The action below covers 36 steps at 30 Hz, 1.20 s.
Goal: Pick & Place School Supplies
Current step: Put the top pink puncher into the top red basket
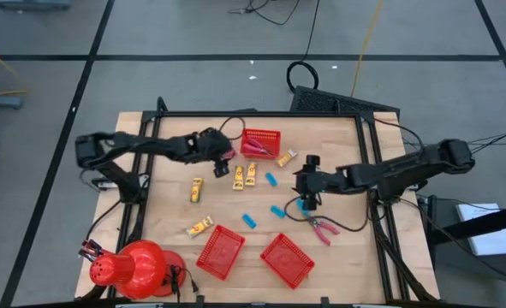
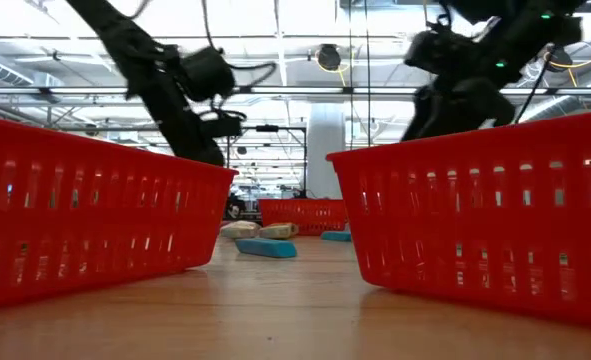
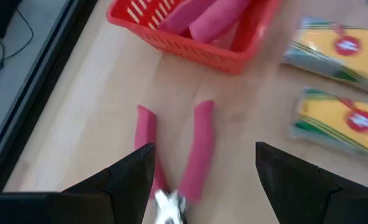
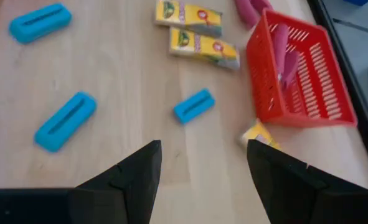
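Observation:
My left gripper [image 3: 204,147] [image 1: 223,155] is open over a pink-handled metal tool [image 3: 190,163] that lies flat on the wood beside the far red basket [image 1: 262,142]. One finger stands on either side of the tool, and the left finger hides part of one handle. My right gripper [image 4: 203,144] [image 1: 306,190] is open and empty above the table's middle right, near light-blue blocks [image 4: 65,121] [image 4: 194,104]. Yellow packs [image 1: 238,177] [image 1: 196,190] and another pink-handled tool [image 1: 324,228] lie scattered on the table. More pink tools sit in the far basket [image 4: 282,59].
Two red mesh baskets [image 1: 220,251] [image 1: 287,259] stand at the near edge, filling the low view's foreground [image 2: 95,200]. A big red dome [image 1: 137,267] sits at the near left corner. Cables trail by the right arm. Bare wood shows between the scattered items.

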Tool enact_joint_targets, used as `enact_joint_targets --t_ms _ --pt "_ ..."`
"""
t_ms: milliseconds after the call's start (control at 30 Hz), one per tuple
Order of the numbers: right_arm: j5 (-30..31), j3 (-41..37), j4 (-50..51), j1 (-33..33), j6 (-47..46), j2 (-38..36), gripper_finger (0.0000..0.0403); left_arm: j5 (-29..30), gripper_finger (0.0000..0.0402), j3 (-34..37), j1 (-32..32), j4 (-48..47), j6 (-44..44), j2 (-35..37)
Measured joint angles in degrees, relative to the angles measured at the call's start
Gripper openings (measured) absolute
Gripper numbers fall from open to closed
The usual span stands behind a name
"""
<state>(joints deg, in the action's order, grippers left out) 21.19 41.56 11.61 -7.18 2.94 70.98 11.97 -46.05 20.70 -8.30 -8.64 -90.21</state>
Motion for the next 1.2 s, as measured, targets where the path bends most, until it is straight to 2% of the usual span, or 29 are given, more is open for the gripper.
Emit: enact_joint_targets --t_ms 267,533,600,667,833,1000,1200 --pt "0.25 -4.72 -0.55 -2.84 -3.57 -5.32 0.0226 -2.39 0.0273 -8.41 3.63 -7.76 -1.95 -11.18" --pt "1.33 -5.51 -0.54 -4.54 -5.33 -5.75 0.0223 -1.65 0.0269 -10.17 5.44 -8.01 -2.93 -14.42" --pt "1.33 -5.51 -0.67 -4.99 -5.54 -5.75 0.0219 -1.39 0.0248 -10.06 5.36 -8.27 -3.11 -14.08" --pt "1.33 -5.51 -0.73 -5.37 -5.92 -5.75 0.0215 -1.17 0.0207 -10.03 5.02 -8.59 -3.15 -13.97" --pt "1.31 -5.51 -0.83 -5.40 -7.44 -5.73 0.0206 -2.03 0.0044 -9.94 4.14 -9.45 -4.21 -14.00" --pt "1.26 -5.51 -0.86 -5.47 -8.07 -5.73 0.0203 -1.49 0.0039 -9.87 3.10 -10.75 -2.64 -13.48" --pt "1.25 -5.51 -1.40 -5.47 -8.30 -5.73 0.0203 5.48 0.0039 -9.76 0.54 -14.32 -0.88 -7.28"
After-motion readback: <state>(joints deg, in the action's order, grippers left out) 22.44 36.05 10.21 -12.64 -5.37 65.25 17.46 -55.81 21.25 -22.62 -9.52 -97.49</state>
